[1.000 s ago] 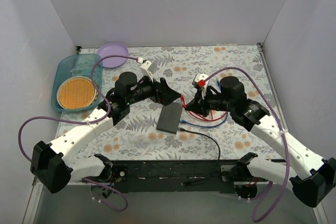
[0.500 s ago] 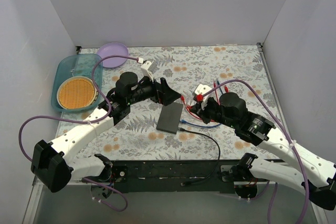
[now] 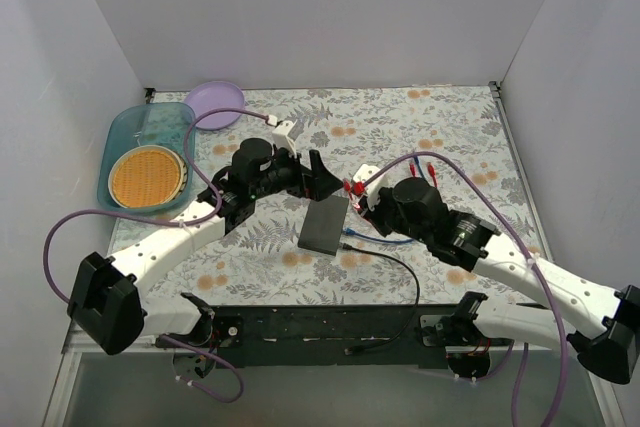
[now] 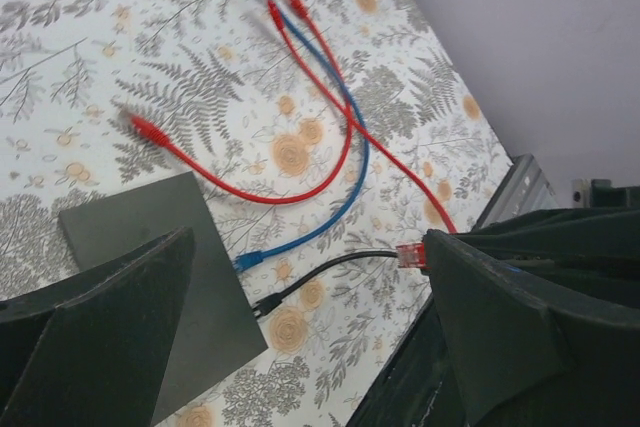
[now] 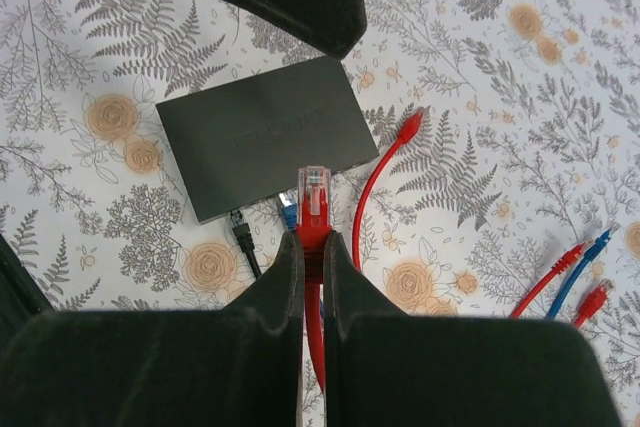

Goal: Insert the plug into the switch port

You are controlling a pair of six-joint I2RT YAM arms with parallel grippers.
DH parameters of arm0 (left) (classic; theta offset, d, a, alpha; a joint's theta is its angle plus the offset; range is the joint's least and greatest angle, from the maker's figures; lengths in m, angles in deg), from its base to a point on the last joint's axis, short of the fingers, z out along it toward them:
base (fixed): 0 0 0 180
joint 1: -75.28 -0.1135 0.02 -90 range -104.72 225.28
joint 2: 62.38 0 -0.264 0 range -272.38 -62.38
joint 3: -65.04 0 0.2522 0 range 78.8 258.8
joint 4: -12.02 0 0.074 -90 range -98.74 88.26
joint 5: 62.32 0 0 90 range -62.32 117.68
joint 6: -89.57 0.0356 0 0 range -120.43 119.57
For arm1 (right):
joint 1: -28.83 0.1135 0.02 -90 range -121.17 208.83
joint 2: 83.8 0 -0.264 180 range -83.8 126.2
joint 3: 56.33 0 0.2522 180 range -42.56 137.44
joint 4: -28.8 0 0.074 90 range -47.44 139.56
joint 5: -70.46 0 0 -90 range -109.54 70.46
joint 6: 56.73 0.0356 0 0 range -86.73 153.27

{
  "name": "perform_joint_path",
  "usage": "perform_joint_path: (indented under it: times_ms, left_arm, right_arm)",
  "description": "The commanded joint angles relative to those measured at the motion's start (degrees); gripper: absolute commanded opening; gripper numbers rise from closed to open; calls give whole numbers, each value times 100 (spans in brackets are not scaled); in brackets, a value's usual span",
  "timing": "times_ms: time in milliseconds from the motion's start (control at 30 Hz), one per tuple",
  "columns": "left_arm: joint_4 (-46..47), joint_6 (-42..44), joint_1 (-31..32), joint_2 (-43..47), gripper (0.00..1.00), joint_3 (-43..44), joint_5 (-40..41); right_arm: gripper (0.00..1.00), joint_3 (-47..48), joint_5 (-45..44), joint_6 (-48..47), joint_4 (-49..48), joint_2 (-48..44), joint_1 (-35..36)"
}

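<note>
Right gripper is clenching on the red plug, hovering just beside the switch at its far right corner. Left gripper is hanging wide open just behind the switch, gripping nothing. I'm counting one switch, lying flat mid-table. Off to the left I'm seeing one tray with one disc in it, and one plate just behind.

Left wrist view now: the spread fingers are framing one corner of the switch. The held plug is poking in from the right. A blue plug and a black plug are sitting against the switch's edge; I can't tell whether they're seated.

Right wrist view: the right gripper is pinching the red boot just behind the plug. The clear tip is pointing at the switch's near edge, short of touching. I'm counting plug ends here: four red including the held one, two blue, one black. That's looking like two red cables, one blue and one black.

On handling, I'm judging the plug light and rigid, with a brittle latch. The cable behind it is looking limp, so that grip on the boot is the right spot. The switch is looking light and smooth, likely to slide when pushed, so the open left gripper may need to brace it.
</note>
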Motion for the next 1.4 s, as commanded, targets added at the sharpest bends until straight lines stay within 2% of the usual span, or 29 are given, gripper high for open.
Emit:
perform_joint_path:
  times_ms: [0, 100, 367, 533, 867, 1100, 1300, 1367]
  left_arm:
    - [-59, -132, -240, -249, 98, -344, 329]
    - [-14, -211, -407, -504, 98, -467, 312]
    - [872, -344, -838, -1286, 98, -951, 13]
    - [1224, -265, -953, -1884, 98, -978, -92]
    - [1752, -238, -970, -3359, 98, -152, -970]
    - [2060, -291, -944, -3940, 98, 490, -1858]
    - [2043, -141, -944, -3827, 98, 525, -1877]
    - [1658, -1, -944, -3766, 98, 587, -1563]
  right_arm:
    - [1, -90, -111, 188, -258, 262, 39]
    - [1, -38, -128, 321, -136, 631, 30]
    - [1, 103, -278, 549, 59, 1747, -14]
    - [1, 270, -304, 769, 277, 2282, -383]
    - [1, 411, -234, 760, 472, 2679, -673]
    - [1, 402, -181, 743, 454, 2776, -735]
    - [1, 472, -85, 699, 402, 2952, -752]
    - [1, 490, -50, 690, 375, 3022, -752]
